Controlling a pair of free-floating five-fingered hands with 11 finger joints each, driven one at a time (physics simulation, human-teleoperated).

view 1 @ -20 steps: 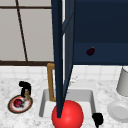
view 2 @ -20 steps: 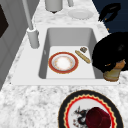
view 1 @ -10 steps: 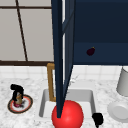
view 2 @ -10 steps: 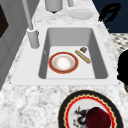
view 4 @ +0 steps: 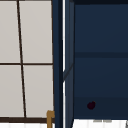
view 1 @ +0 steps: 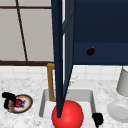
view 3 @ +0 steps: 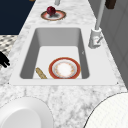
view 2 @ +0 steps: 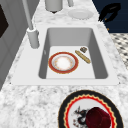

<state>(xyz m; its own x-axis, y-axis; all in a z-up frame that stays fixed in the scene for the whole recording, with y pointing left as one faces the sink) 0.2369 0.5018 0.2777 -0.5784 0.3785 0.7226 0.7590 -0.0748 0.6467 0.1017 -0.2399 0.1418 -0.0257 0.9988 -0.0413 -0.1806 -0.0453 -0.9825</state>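
My left hand (view 1: 7,99) hovers at the left edge of a patterned plate (view 1: 27,103) on the counter, fingers curled over a small tan object (view 1: 11,107). A dark red fruit (view 1: 18,102) lies on that plate (view 2: 75,110), and the fruit (view 2: 98,118) is seen close up in the left side view. My right hand (view 1: 97,118) hangs idle by the sink's front right corner with relaxed fingers (view 2: 110,11); it also shows as a hand (view 3: 3,61) at the left edge of the right side view.
In the sink (view 2: 100,65) lie a red-rimmed plate (view 2: 63,62), a tan stick (view 2: 83,56) and a small brown piece (view 2: 83,49). A white plate (view 1: 118,111) and white container (view 1: 123,82) stand right. An open dark blue cabinet door (view 1: 60,57), a red ball (view 1: 67,115), and a dark fruit (view 1: 90,51) on the cabinet shelf.
My left hand has drifted left, off the patterned plate, carrying the tan object, and has left the left side view. The right hand has stayed put.
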